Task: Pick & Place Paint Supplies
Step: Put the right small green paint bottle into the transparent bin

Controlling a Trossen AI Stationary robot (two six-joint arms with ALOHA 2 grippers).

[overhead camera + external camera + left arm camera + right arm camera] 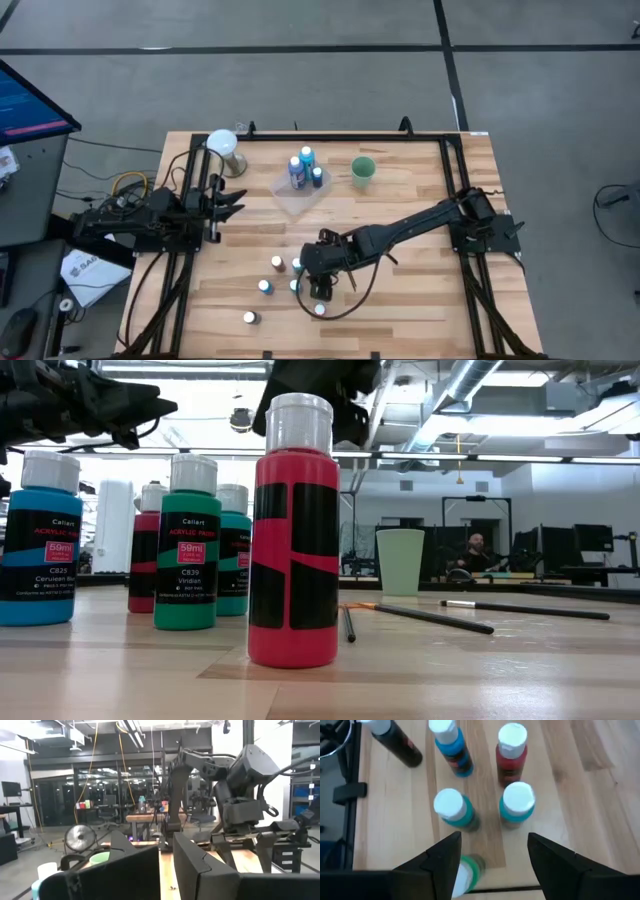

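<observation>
Picking stage: right pincer (492,857) spread open, empty, above the bottle cluster (290,280) on the table (420,300), well short of the tray (298,195); next, lowering around one cap and closing; left pincer (238,205) shut, idle.

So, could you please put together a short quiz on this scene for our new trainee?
1. True or false: the right gripper is shut on one of the small paint bottles.
2. Relative to the clear tray, the green cup stands: A) inside it; B) beside it; C) underneath it.
3. Fill in: in the low view, the bottle nearest the camera has a ____ body.

Key:
1. False: its fingers are open, above the bottles.
2. B.
3. Red.
</observation>
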